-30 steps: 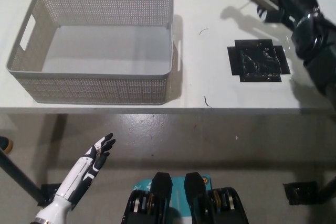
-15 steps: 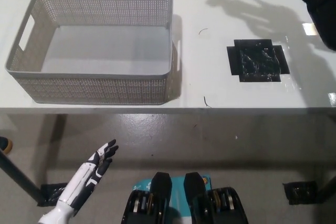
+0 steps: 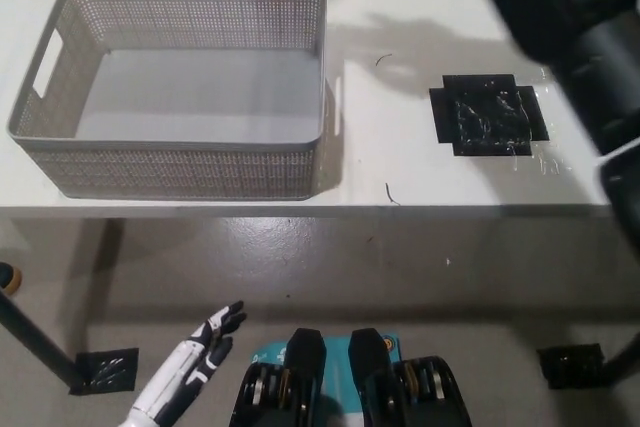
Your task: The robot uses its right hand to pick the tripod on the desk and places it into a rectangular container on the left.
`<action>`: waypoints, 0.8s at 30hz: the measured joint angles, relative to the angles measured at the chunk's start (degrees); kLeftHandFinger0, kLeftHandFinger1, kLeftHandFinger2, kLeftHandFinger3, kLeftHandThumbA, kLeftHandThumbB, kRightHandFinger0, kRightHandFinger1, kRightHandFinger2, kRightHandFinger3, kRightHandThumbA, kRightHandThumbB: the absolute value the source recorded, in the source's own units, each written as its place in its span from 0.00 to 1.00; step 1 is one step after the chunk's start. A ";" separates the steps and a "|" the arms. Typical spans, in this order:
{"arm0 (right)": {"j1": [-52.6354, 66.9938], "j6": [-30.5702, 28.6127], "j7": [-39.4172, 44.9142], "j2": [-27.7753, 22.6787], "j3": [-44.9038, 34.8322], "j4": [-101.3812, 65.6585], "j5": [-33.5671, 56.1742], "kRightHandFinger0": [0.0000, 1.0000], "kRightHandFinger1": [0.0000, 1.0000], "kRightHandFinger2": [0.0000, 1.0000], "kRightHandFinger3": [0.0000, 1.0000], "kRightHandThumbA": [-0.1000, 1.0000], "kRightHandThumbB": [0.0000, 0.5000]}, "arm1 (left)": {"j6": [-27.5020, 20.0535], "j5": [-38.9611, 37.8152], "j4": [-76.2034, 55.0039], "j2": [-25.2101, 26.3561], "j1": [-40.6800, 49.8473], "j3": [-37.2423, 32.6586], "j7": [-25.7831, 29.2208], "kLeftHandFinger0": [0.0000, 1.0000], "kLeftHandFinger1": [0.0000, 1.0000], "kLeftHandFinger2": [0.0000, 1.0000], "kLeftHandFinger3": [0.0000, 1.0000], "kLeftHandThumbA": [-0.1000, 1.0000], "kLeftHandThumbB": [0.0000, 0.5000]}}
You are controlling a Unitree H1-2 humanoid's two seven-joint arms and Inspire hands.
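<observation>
The grey mesh rectangular container [image 3: 170, 162] stands on the white desk [image 3: 400, 162] at the left, with nothing inside. My black right arm [image 3: 580, 27] crosses the upper right corner, blurred and raised above the desk. It runs out of the top edge, so its hand is outside the picture, and no tripod shows. The arm's shadow [image 3: 420, 42] falls on the desk right of the container. Below the desk edge at the lower left, my white left hand [image 3: 212, 335] rests open, fingers apart.
A black tape patch [image 3: 488, 119] is stuck on the desk to the right of the container. The desk's front edge runs across the middle of the picture, with grey floor below it.
The right hand with the tripod has risen out of the top of the picture, and the arm has swung leftward, its shadow sliding toward the container. The left hand has dropped lower.
</observation>
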 measured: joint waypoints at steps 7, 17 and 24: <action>-3.15 1.60 -0.16 9.85 0.19 5.54 -0.43 0.00 0.42 0.83 0.91 0.00 0.50 | -0.18 1.35 -0.01 -0.08 0.06 -1.66 -0.07 1.00 1.00 1.00 1.00 1.00 1.00; -7.30 1.68 -1.73 17.15 1.55 20.07 -0.57 0.07 0.21 0.37 0.42 0.00 0.60 | -0.44 3.14 -1.02 -0.25 0.07 -3.39 -0.08 1.00 1.00 1.00 1.00 1.00 1.00; -6.17 1.67 -3.53 17.85 2.72 27.51 -0.58 0.31 0.42 0.54 0.64 0.00 0.63 | -1.27 3.26 -1.57 -0.28 0.04 -4.35 -0.44 1.00 1.00 1.00 1.00 1.00 1.00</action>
